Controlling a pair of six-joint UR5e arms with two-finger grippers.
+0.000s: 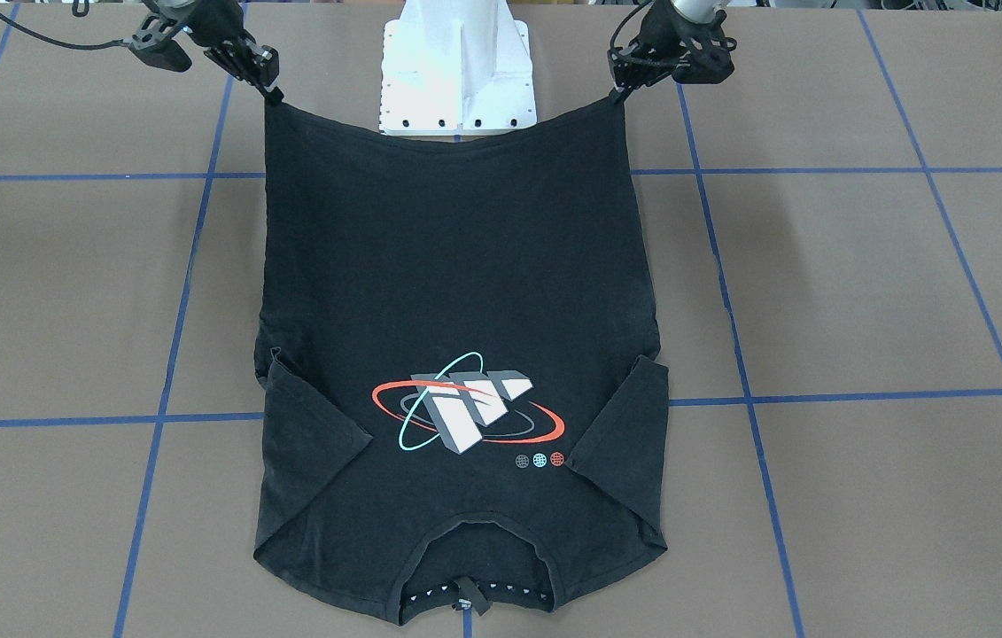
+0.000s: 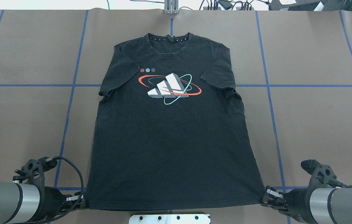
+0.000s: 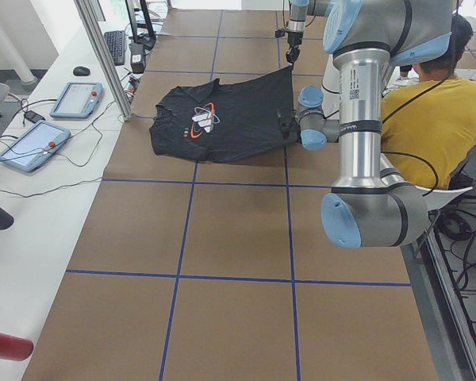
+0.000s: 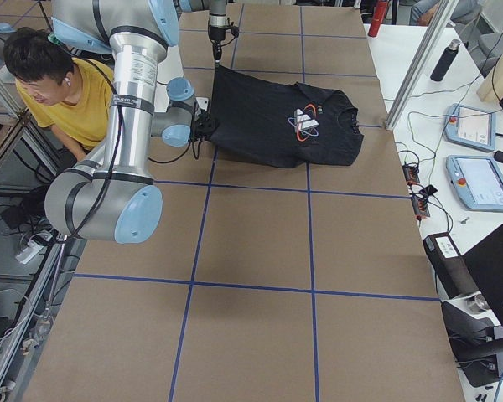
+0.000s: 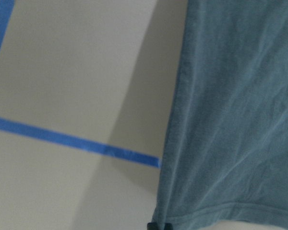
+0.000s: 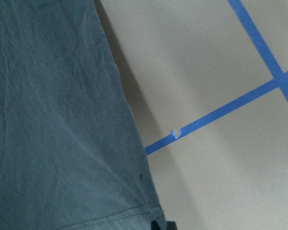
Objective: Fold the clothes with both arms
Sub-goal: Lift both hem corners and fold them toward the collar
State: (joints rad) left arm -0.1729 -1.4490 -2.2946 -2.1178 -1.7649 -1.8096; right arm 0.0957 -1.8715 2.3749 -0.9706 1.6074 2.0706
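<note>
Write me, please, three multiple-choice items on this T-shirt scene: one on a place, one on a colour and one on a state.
1. Where does the collar of the black T-shirt lie?
A) at the end far from the robot
B) beside the robot
C) under a gripper

2. What colours are the rings in the block graphic?
A) yellow and green
B) red and teal
C) purple and white

3. How are the hem corners held?
A) both free
B) only one pinched
C) pinched by the left gripper and the right gripper

Answers: 1 A, the overhead view shows the collar at the table's far side; 2 B, a red and a teal ring cross the blocks; 3 C, each gripper is shut on one corner.
</note>
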